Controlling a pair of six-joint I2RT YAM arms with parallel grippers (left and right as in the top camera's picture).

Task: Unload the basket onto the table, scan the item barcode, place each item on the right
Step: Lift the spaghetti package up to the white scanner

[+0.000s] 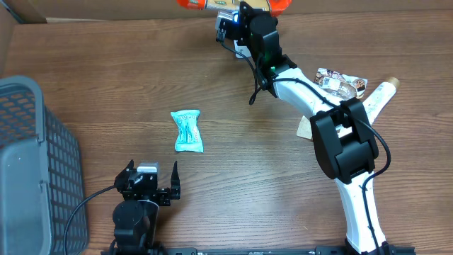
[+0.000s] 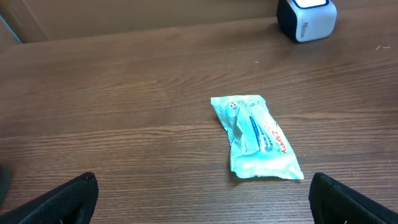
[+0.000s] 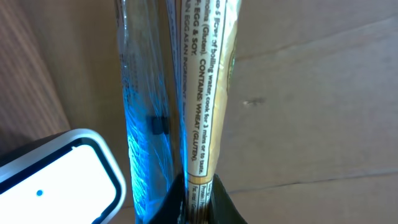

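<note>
My right gripper (image 1: 244,14) is at the far edge of the table, shut on the item, a long packet with orange ends (image 1: 191,3). In the right wrist view the packet (image 3: 208,93) stands up between the black jaws of the right gripper (image 3: 199,186), showing a yellow printed label and clear film lit blue. The white barcode scanner (image 3: 56,177) sits just left of it, seen small in the overhead view as the scanner (image 1: 226,23). My left gripper (image 1: 151,180) rests open near the front edge, its left fingertip (image 2: 62,199) low in the wrist view.
A teal packet (image 1: 187,131) lies mid-table, ahead of the left gripper (image 2: 202,208) as the teal packet (image 2: 256,137). A grey basket (image 1: 28,163) fills the left side. Snack packets (image 1: 340,81) and a cream tube (image 1: 379,95) lie at the right. Cardboard walls the far edge.
</note>
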